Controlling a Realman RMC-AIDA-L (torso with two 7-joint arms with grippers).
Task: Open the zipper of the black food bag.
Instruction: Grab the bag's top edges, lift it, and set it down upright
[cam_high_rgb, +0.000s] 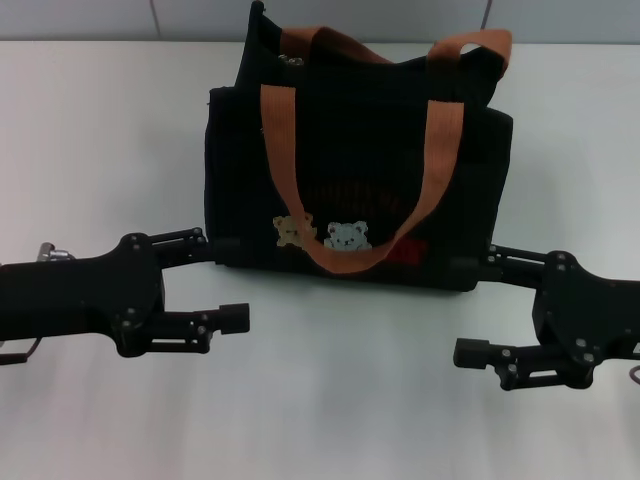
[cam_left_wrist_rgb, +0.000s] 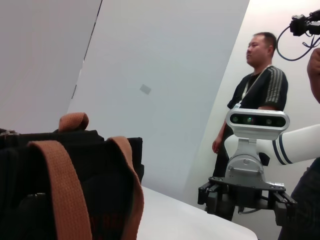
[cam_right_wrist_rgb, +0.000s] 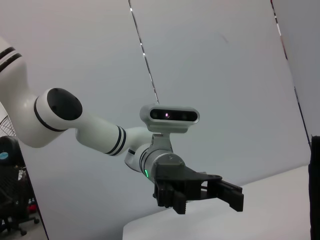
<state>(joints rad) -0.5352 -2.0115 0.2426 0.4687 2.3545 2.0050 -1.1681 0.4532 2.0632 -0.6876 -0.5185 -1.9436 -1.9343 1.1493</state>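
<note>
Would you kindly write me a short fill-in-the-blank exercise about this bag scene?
1. The black bag stands on a ____ table.
2. Its two handles are orange-____.
3. The left gripper and right gripper flank the bag, both with fingers ____.
4. The patches on the bag's front show two little ____.

Missing words: white; brown; open; bears

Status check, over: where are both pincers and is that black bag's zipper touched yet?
Left pincer and right pincer open, flanking black food bag. Zipper not touched. Orange handles draped across bag's top and front.
</note>
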